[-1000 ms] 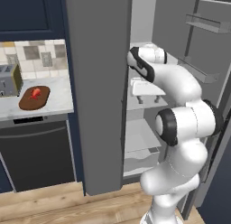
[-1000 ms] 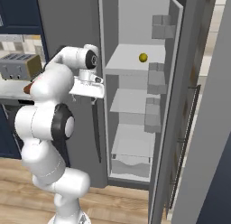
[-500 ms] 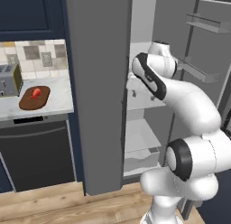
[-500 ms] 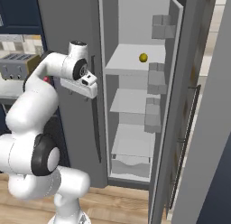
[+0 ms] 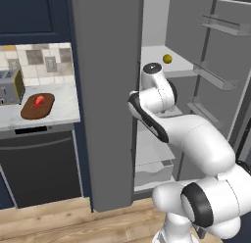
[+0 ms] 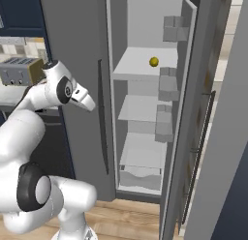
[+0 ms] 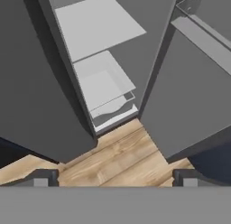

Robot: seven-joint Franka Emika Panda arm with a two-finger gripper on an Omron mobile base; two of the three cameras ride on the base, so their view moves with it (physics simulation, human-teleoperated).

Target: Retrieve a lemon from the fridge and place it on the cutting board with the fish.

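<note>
Sitting on an upper shelf of the open fridge point(image 6: 145, 65): lemon point(image 6: 154, 62), alone, well apart from the arm. Lower shelves and bottom drawer bare. Door racks point(image 5: 215, 78) on the swung-out right door carry nothing visible. Resting on the surface left of the fridge: cutting board point(image 5: 37, 106) with fish point(image 5: 38, 100) on top, toaster point(image 5: 11, 86) just beside. Fingers point(image 7: 40, 177) spread wide, holding nothing, touching nothing, aimed down at the wooden floor point(image 7: 117, 160) before the fridge.

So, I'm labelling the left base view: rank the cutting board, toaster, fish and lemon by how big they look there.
1. cutting board and toaster, too alike to rank; the toaster is cut off by the picture's edge
2. fish
3. lemon, though it sits farther back in the fridge
</note>
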